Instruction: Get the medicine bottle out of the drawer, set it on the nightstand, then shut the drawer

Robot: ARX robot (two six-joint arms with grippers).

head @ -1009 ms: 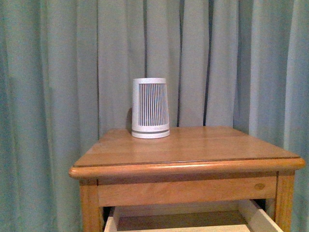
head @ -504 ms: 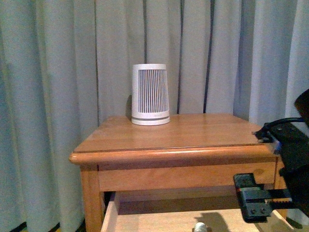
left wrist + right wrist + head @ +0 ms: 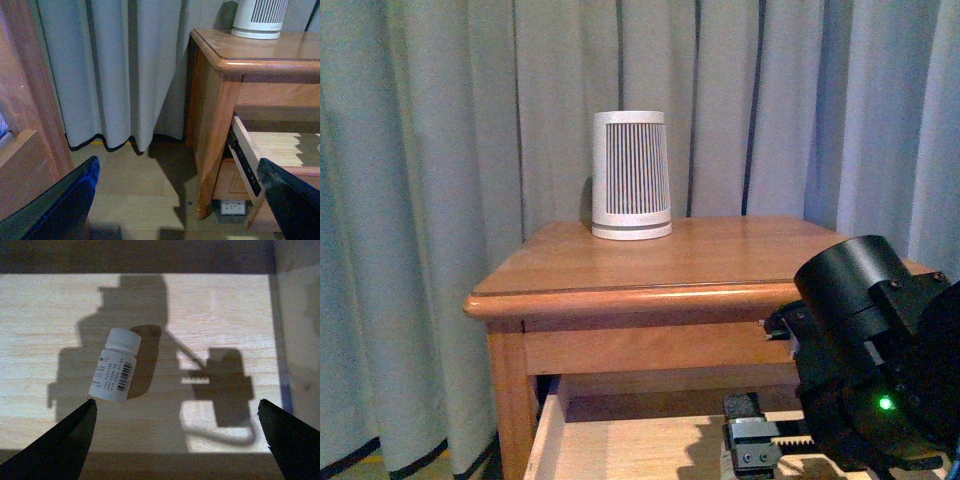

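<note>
The right pincer (image 3: 176, 405) hangs over the open drawer (image 3: 620, 440). Its two fingers (image 3: 55, 445) are spread wide and hold nothing. The medicine bottle (image 3: 115, 365) is inside the drawer, on the pale wood bottom. It sits under the pincer, closer to one finger than the other, and touches neither. Its white cap points toward the shady end of the drawer. It lies on its side. A dark shadow (image 3: 220, 385) falls on the drawer bottom just beside the bottle.

The big black right arm (image 3: 870, 340) reaches over the right side of the drawer. The drawer sticks out from the nightstand (image 3: 650, 260), whose flat top is above it. A tall white ribbed appliance (image 3: 631, 175) stands at the back of that top. Grey curtains (image 3: 440, 200) hang behind.

The left pincer (image 3: 177, 162) is outside the drawer, well apart from it, high over the floor (image 3: 140, 175). It is spread wide too and holds nothing.
</note>
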